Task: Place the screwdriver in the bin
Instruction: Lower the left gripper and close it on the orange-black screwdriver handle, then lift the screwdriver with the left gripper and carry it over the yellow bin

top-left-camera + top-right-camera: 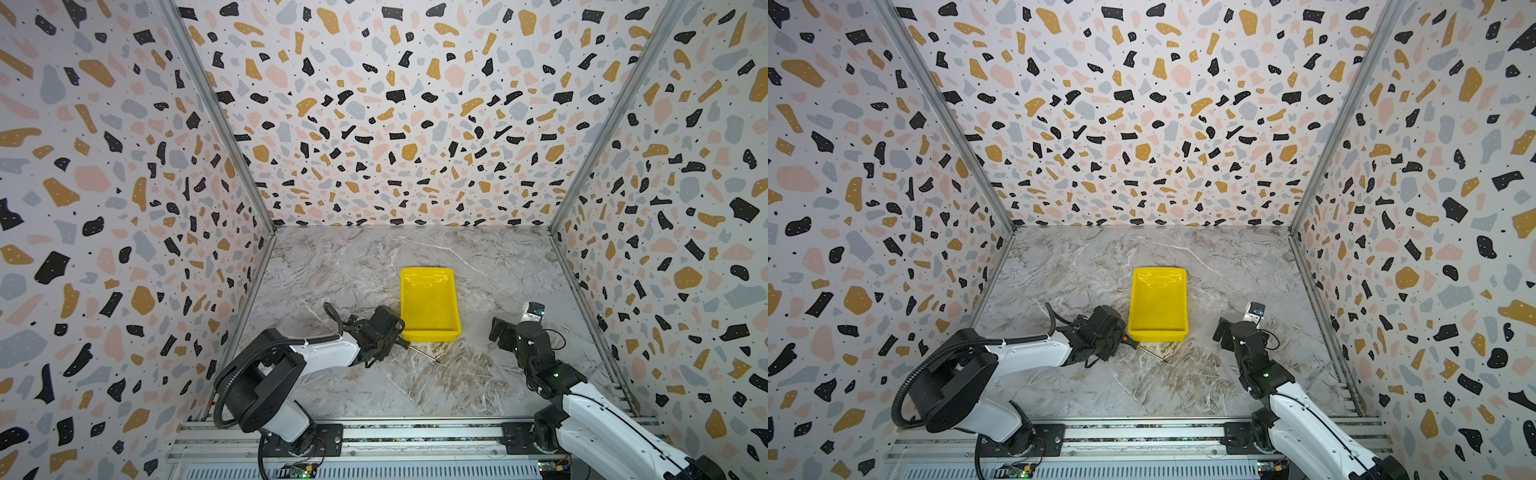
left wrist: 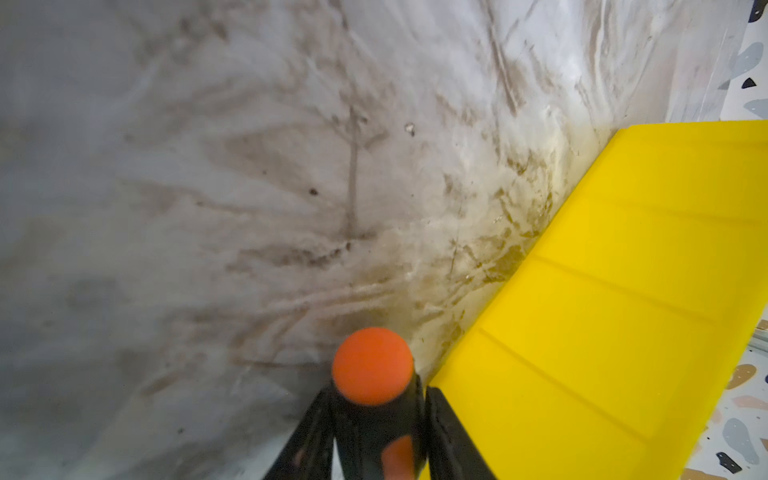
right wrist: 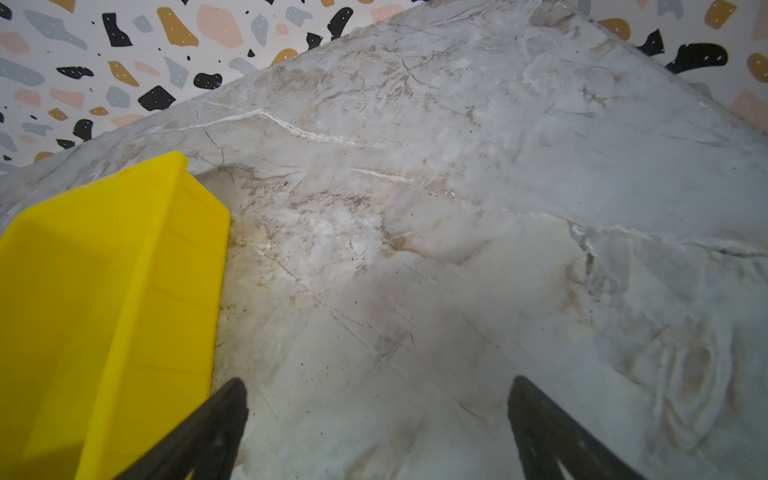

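- The screwdriver (image 1: 419,351) was outside the bin (image 1: 431,335), just off its near left corner. In both top views its thin metal shaft slanted away from the handle, toward the right and the near edge of the marble tabletop (image 1: 353,270).
- We could not tell whether the shaft tip touched the tabletop or hung just above it.
- Only the orange collar of the handle showed past the left gripper (image 1: 395,339) from above; the gripper body covered the rest of the handle.
- In the left wrist view, the screwdriver (image 2: 372,365) showed a rounded orange end with black handle behind it. The black fingers (image 2: 453,432) of the left gripper (image 2: 377,399) sat against both sides of that handle, pinching it.
- The same view showed the bin (image 2: 623,291) just beside the handle, its yellow outer wall ribbed. We could not make out the shaft clearly there.
- The bin (image 1: 1156,335) sat near the middle of the tabletop, long side running away from the arms.
- The left arm reached in low from the left, its wrist close to the bin's near left corner.
- The right gripper (image 1: 500,329) stood well apart from the screwdriver, to the right of the bin.
- In the right wrist view, the right gripper (image 3: 378,379) had its jaws spread wide over bare marble, gripping nothing. The bin (image 3: 124,291) was just beside one finger.
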Controlling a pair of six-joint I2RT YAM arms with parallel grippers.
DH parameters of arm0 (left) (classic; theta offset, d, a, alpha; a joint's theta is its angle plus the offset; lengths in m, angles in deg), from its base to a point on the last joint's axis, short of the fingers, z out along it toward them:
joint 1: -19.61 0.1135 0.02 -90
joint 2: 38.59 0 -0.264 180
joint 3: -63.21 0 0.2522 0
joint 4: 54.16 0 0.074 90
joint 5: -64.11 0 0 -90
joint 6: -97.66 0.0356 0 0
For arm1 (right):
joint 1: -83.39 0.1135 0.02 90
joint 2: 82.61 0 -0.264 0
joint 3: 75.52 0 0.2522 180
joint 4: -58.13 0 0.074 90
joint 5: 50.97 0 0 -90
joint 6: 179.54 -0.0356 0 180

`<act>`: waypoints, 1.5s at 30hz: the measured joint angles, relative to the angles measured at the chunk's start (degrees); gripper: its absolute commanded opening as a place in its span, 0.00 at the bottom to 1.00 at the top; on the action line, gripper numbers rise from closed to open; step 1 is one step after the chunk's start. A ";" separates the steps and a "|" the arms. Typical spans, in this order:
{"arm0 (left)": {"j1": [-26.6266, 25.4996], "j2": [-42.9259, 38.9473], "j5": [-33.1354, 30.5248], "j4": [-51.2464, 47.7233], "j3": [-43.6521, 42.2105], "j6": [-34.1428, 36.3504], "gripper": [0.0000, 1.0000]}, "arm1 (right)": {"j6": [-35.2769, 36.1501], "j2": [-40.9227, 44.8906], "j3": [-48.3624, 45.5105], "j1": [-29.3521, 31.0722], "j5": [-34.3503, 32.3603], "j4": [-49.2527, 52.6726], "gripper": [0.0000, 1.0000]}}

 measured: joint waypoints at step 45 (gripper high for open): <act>-2.80 -20.26 -20.37 -8.04 7.74 20.68 0.00 | 0.00 -0.87 -0.02 0.26 0.02 -0.04 0.99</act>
